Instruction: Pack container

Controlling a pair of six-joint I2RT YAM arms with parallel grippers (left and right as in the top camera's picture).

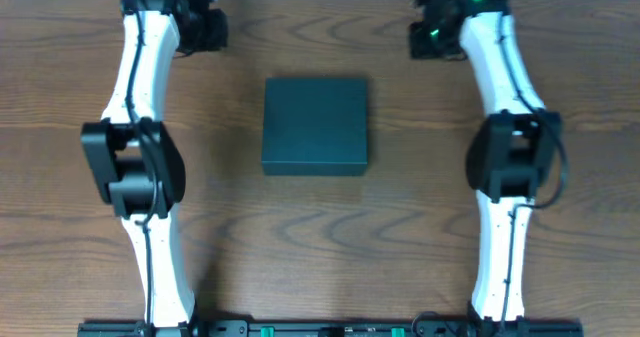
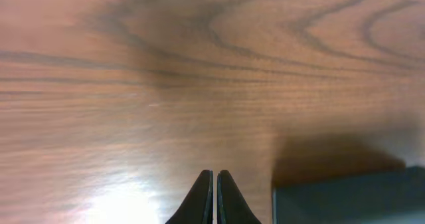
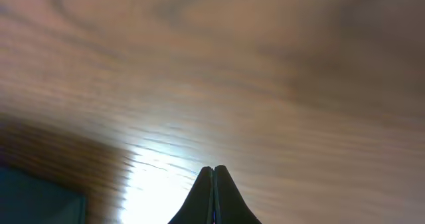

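The container [image 1: 316, 124] is a dark teal-green square box with its lid closed, lying in the middle of the wooden table. Its corner shows at the lower right of the left wrist view [image 2: 352, 201] and at the lower left of the right wrist view [image 3: 33, 197]. My left gripper [image 1: 205, 27] is at the far left of the table, away from the box, shut and empty [image 2: 216, 174]. My right gripper [image 1: 428, 35] is at the far right, also apart from the box, shut and empty [image 3: 213, 169]. No yellow snack packets are in view.
The wooden table [image 1: 320, 227] fills the view. The arm bases stand along the front edge [image 1: 320, 327]. A white wall strip runs along the far edge.
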